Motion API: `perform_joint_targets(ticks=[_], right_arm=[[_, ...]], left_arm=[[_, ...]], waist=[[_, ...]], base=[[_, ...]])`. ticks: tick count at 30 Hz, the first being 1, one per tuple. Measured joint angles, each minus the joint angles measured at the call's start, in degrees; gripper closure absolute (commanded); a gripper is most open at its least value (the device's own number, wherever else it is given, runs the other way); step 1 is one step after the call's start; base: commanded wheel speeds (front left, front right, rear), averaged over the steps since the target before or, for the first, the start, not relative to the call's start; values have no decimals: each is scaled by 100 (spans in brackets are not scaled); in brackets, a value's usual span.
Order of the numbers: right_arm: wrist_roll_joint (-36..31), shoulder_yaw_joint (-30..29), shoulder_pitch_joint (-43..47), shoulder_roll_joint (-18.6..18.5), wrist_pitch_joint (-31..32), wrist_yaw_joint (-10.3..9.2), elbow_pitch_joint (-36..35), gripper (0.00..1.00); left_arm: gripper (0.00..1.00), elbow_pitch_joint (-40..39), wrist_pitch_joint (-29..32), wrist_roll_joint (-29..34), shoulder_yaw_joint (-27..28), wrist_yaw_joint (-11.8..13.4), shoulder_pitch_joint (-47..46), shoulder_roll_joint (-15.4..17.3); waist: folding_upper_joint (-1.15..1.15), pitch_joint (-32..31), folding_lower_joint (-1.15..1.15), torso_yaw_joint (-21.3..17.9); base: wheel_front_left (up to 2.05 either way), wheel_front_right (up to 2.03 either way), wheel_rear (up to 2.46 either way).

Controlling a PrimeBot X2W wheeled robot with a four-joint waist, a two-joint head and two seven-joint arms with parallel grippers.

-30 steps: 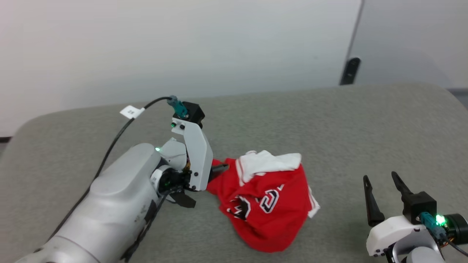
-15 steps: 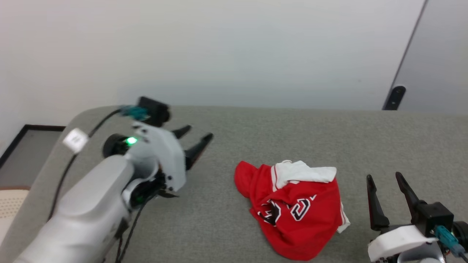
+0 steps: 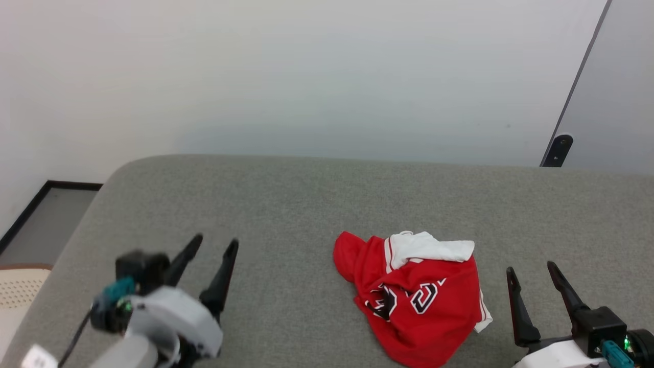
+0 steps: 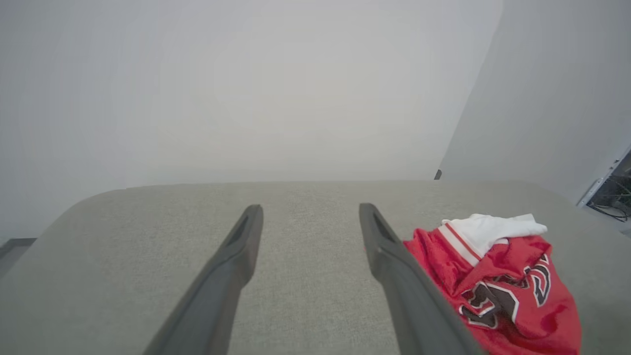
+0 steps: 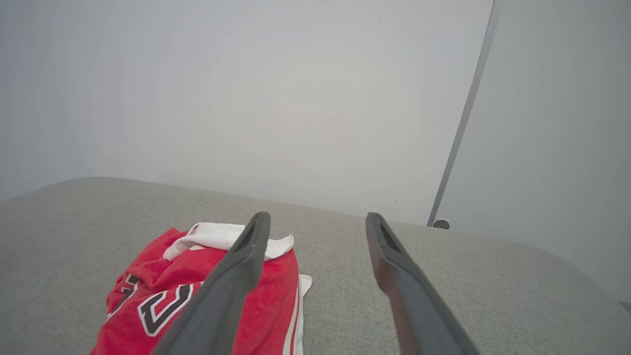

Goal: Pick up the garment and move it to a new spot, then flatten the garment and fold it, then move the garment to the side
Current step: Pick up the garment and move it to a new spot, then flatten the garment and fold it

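Observation:
The garment [image 3: 416, 296] is a crumpled red jersey with a white sleeve on top and black white-outlined lettering, lying in a heap on the grey padded table [image 3: 286, 204], right of centre. It also shows in the left wrist view as a red heap [image 4: 498, 281] at the right, and in the right wrist view the garment [image 5: 197, 286] lies at the lower left. My left gripper [image 3: 214, 245] stands open at the lower left, well apart from the garment, nothing between its fingers. My right gripper [image 3: 531, 271] stands open just right of the garment, empty.
The table's rounded left edge drops to a floor with a dark-framed panel [image 3: 46, 220]. A pale wall rises behind the table. A dark door stop [image 3: 557, 148] sits at the back right beside a grey door panel.
My left gripper has let go of the garment's left edge and drawn back to the lower left, open. The head view has shifted. The right gripper stays open.

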Motion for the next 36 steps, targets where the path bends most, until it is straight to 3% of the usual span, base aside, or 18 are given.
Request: perform_joint_targets(ticks=[3, 7, 11, 14, 18, 22, 28, 36], right_arm=[[-13, -13, 71, 1, 0, 0, 8, 0], [-35, -88, 196, -1, 0, 0, 20, 0], [-78, -207, 366, -2, 0, 0, 20, 0], [-80, -366, 510, 0, 0, 0, 8, 0], [-114, -542, 663, 0, 0, 0, 2, 0], [-227, -734, 686, 0, 0, 0, 46, 0], [-387, -1006, 685, 0, 0, 0, 159, 0], [-401, -1101, 668, -1, 0, 0, 212, 0]], left_arm=[[0, -275, -20, 60, 325, 76, 517, -45], [0, -743, -42, 695, 1178, 120, 1128, -299], [0, -909, -42, 1378, 1814, -82, 1833, -657], [0, -905, -42, 1711, 2215, -368, 2158, -938], [0, -817, -42, 2230, 2569, -843, 2479, -1148], [0, -482, -42, 2651, 2728, -1112, 2667, -1258], [0, -65, -42, 2848, 3069, -1250, 2712, -1444], [0, -74, -42, 3065, 3769, -1294, 2777, -1803]], waist=[[0, -46, 0, 4], [0, -130, 0, 19], [0, -241, 0, 58], [0, -333, 0, 111], [0, -461, 0, 201], [0, -541, 0, 283], [0, -581, 0, 324], [0, -568, 0, 235]], base=[[0, 0, 0], [0, 0, 0], [0, 0, 0], [0, 0, 0], [0, 0, 0], [0, 0, 0], [0, 0, 0], [0, 0, 0]])
